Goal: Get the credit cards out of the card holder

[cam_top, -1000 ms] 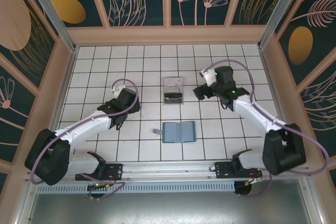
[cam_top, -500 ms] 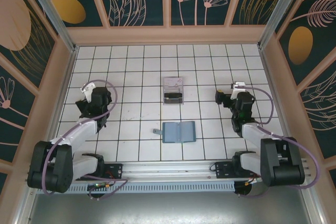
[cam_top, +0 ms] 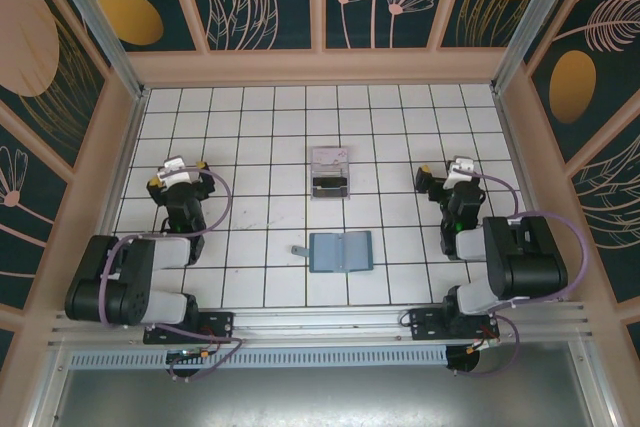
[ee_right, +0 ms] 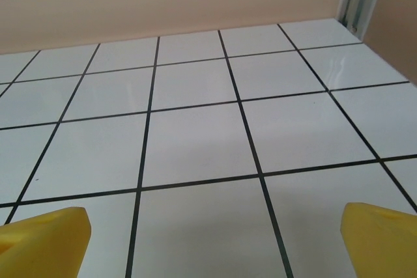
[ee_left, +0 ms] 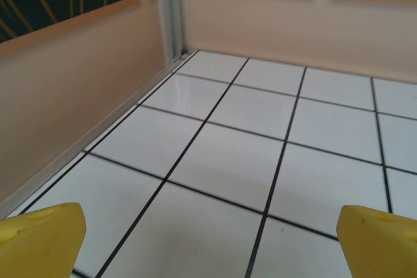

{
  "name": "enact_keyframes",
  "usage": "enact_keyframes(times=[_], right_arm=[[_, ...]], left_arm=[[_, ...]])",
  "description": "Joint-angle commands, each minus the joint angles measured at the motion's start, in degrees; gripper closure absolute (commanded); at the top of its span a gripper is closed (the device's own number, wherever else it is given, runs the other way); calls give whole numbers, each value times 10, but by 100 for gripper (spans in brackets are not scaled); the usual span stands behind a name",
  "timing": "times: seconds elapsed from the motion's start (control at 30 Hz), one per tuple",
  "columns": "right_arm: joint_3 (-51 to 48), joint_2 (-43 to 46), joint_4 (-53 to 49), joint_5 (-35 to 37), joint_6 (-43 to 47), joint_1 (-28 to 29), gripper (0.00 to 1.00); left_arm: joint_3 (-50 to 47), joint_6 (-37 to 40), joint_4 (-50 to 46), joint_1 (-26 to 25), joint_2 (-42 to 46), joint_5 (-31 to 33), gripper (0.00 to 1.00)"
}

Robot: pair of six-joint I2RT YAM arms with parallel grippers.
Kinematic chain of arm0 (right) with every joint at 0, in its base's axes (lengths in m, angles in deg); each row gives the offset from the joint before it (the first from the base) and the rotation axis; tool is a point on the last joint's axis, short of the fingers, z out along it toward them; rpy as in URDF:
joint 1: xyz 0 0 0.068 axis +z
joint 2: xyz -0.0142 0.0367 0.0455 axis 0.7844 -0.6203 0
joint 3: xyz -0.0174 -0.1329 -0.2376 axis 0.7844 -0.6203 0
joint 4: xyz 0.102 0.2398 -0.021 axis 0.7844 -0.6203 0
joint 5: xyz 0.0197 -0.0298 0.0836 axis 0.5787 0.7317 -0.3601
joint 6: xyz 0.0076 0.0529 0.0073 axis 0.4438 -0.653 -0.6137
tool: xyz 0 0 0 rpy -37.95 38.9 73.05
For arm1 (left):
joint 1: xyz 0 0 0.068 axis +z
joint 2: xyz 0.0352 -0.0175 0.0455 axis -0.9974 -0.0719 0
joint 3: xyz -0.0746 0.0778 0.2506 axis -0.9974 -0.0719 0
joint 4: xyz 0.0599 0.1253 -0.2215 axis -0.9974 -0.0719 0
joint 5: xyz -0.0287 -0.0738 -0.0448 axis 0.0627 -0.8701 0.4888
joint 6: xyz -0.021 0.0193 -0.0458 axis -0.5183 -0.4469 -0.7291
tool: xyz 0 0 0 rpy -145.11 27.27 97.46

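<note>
Card holder (cam_top: 340,251) lies open and flat on the table (cam_top: 250,117), centre-front, long axis left-right. It is inboard of both hands, and the right hand (cam_top: 452,175) looks slightly nearer than the left hand (cam_top: 178,175). Both hands are wide and empty. A pinkish case with a dark part sits just beyond the holder, apart from it.
</note>
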Motion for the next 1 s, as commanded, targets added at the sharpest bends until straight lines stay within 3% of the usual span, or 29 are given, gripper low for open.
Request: enact_keyframes(times=[0.0,0.07,0.2,0.3,0.97], right_arm=[[10,-22,65,-16,-14,-17,1],[1,-24,82,-11,-18,-17,1],[6,-26,77,-16,-19,-21,1],[5,-27,80,-16,-19,-21,1],[6,-27,77,-16,-21,-25,1]], left_arm=[[5,24,103,8,-36,-44,2],[4,19,90,21,-33,-81,2],[-16,17,160,36,-66,-130,1],[-6,18,130,40,-62,-143,2],[-13,19,139,41,-57,-142,2]])
